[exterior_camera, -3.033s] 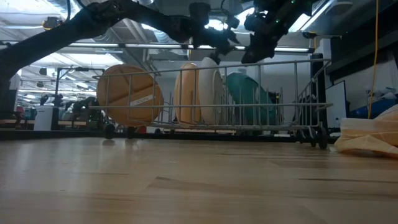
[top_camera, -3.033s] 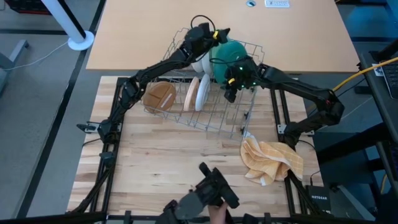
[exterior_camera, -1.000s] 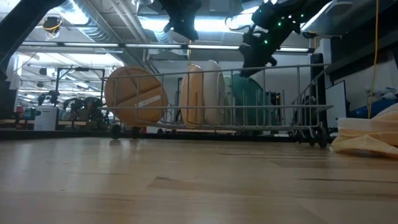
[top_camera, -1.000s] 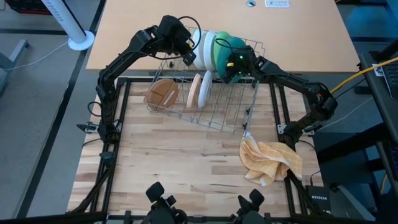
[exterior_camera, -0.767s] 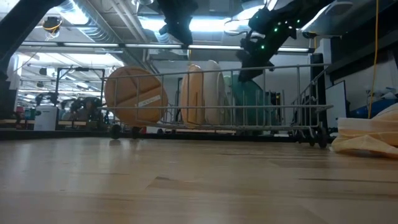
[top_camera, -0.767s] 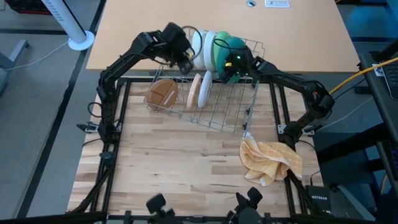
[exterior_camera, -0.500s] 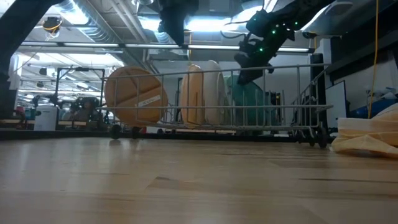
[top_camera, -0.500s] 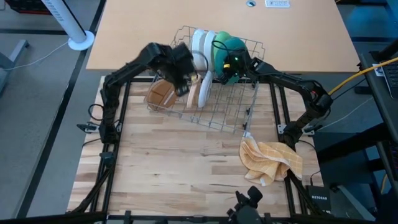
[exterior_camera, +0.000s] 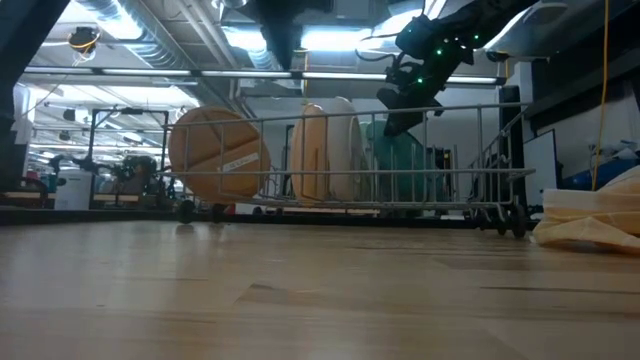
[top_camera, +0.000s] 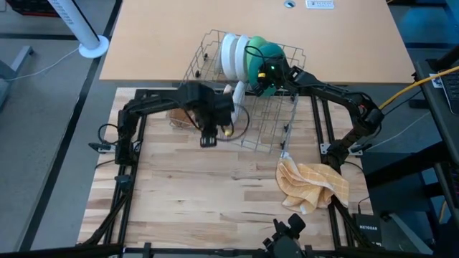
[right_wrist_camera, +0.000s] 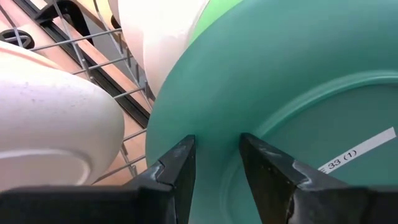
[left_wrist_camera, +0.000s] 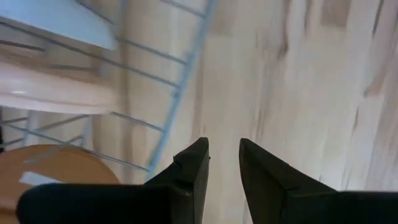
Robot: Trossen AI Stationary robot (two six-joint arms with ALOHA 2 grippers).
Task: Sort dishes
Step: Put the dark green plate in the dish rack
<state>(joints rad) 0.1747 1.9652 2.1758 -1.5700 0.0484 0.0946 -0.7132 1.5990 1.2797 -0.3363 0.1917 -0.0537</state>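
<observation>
the green plate point(right_wrist_camera: 292, 106) stands on edge in the rack's point(top_camera: 267, 136) far end, next to a white plate point(top_camera: 231, 51), with the right gripper point(right_wrist_camera: 214, 163) over its face. its fingers are parted, both on the same side of the edge, and you cannot tell from here whether they press on the plate yet. if you close off-centre on that thin rim, the plate will likely twist or slip between the pads as it rises. lift it crooked and it may scrape the white plate beside it or catch a rack wire and drag the whole rack. the rack already sits skewed on the table, so a snag could tip it further.

a tan plate point(exterior_camera: 322, 150) and a brown plate point(exterior_camera: 212, 152) stand toward the rack's other end. the left gripper point(left_wrist_camera: 222, 163) hangs over the rack's near edge, above bare table, slightly parted and holding nothing. it looks blurred, so watch that it does not clip the near wires or the brown plate.

a white sticker on the green plate reads "33 (1)" after a cut-off letter, perhaps "e". the brown plate also carries a label, too small to read. the cloth point(top_camera: 313, 184) lies right beside the rack.
</observation>
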